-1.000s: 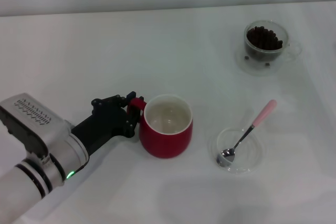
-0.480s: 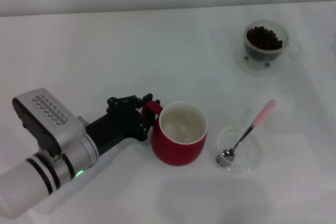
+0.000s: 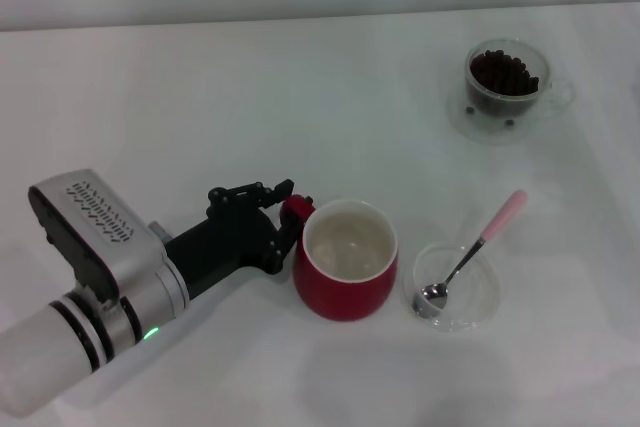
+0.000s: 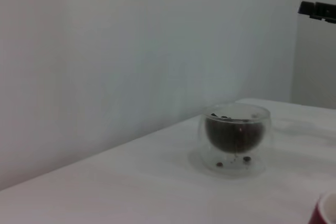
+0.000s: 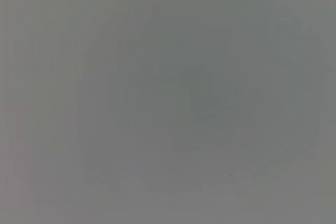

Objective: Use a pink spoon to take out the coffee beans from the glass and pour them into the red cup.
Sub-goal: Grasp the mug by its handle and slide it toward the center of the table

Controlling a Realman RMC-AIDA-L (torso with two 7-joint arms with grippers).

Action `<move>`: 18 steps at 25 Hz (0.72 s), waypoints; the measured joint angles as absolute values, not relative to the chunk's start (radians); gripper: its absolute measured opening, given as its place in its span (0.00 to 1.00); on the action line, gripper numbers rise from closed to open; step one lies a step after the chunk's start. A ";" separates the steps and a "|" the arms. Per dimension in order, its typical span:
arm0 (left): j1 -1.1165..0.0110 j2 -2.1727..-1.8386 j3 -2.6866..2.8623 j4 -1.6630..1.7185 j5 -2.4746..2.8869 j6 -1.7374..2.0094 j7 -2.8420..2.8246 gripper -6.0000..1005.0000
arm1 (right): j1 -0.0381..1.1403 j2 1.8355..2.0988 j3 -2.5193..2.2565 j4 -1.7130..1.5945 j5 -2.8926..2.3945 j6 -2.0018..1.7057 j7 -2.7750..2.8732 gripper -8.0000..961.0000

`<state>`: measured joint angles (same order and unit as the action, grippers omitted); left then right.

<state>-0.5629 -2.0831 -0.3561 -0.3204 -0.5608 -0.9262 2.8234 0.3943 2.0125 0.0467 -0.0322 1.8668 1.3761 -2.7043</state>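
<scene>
The red cup [image 3: 348, 259] — cream inside, empty — has its handle pinched by the left gripper's [image 3: 287, 215] jaws.

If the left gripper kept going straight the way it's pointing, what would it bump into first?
The red cup. The left gripper is already at its handle, pointing toward the robot's right, so the cup's body comes first, probably before the dish beyond.

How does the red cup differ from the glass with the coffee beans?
The red cup is opaque and larger; the glass is clear and smaller. The red cup looks empty inside, while the glass holds coffee beans. The left gripper grips the red cup's handle; nothing touches the glass. Both stand upright.
</scene>
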 joint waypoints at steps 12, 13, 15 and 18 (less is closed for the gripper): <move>-0.555 -2.082 -0.361 -0.301 -0.556 -0.928 2.825 0.38 | 0.399 2.011 0.044 -0.033 1.866 1.376 -2.704 0.69; -0.554 -2.082 -0.361 -0.295 -0.554 -0.928 2.825 0.44 | 0.398 2.011 0.044 -0.033 1.866 1.376 -2.704 0.69; -0.552 -2.082 -0.360 -0.284 -0.552 -0.928 2.826 0.56 | 0.397 2.011 0.044 -0.032 1.867 1.377 -2.703 0.69; -0.543 -2.082 -0.361 -0.277 -0.539 -0.941 2.826 0.64 | 0.396 2.009 0.043 -0.032 1.867 1.376 -2.701 0.69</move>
